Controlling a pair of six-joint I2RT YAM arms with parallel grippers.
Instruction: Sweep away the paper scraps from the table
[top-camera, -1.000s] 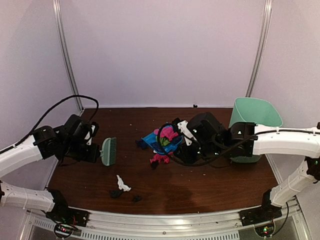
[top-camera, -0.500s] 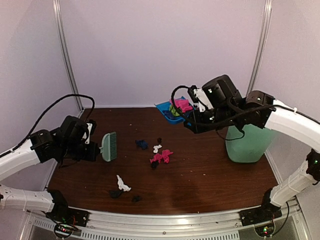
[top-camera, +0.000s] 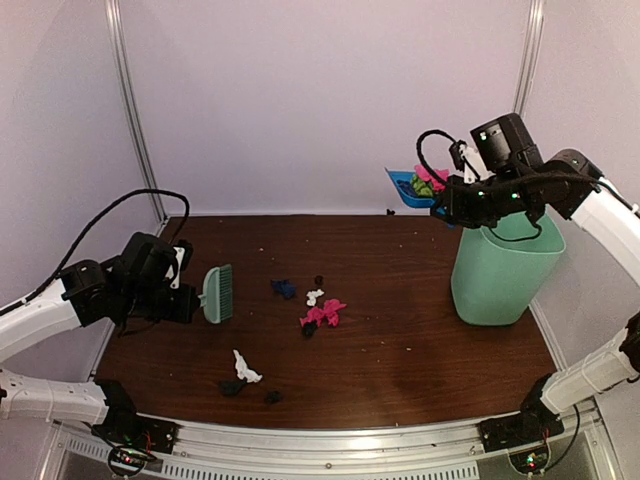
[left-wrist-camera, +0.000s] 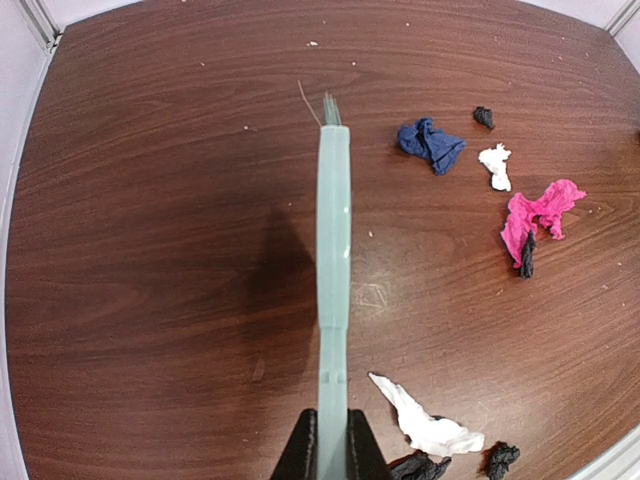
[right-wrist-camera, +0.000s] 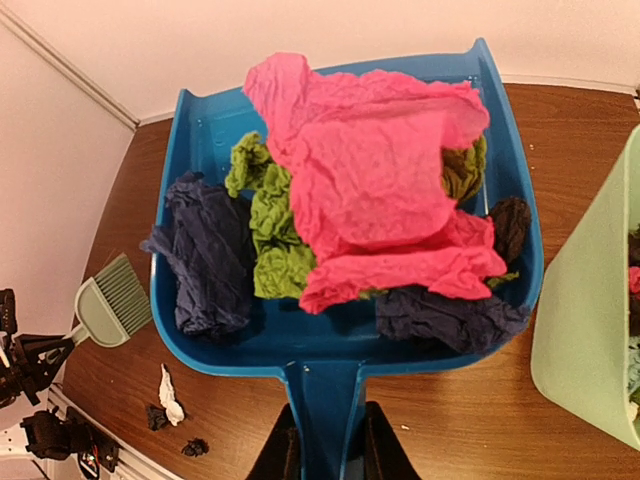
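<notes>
My right gripper (right-wrist-camera: 328, 462) is shut on the handle of the blue dustpan (right-wrist-camera: 340, 345), held high just left of the mint-green bin (top-camera: 503, 265). The pan (top-camera: 408, 188) carries pink, green, dark blue and black paper scraps (right-wrist-camera: 370, 170). My left gripper (left-wrist-camera: 330, 462) is shut on the mint-green hand brush (left-wrist-camera: 333, 250), held above the table (top-camera: 400, 350) at the left (top-camera: 217, 298). Loose scraps lie on the table: pink (top-camera: 323, 314), dark blue (top-camera: 284, 289), white (top-camera: 246, 368) and black (top-camera: 233, 386). They show in the left wrist view too: pink (left-wrist-camera: 538, 215), dark blue (left-wrist-camera: 430, 142), white (left-wrist-camera: 425, 425).
The bin stands at the table's right side and holds some scraps (right-wrist-camera: 634, 290). A silver rail (top-camera: 330, 440) runs along the near edge. White walls close in the back and sides. A black cable (top-camera: 120, 215) loops over the left arm.
My right arm has lifted the loaded dustpan off the table's middle and carried it up and right to the bin. Several scraps stayed on the table. The left arm barely moved.
</notes>
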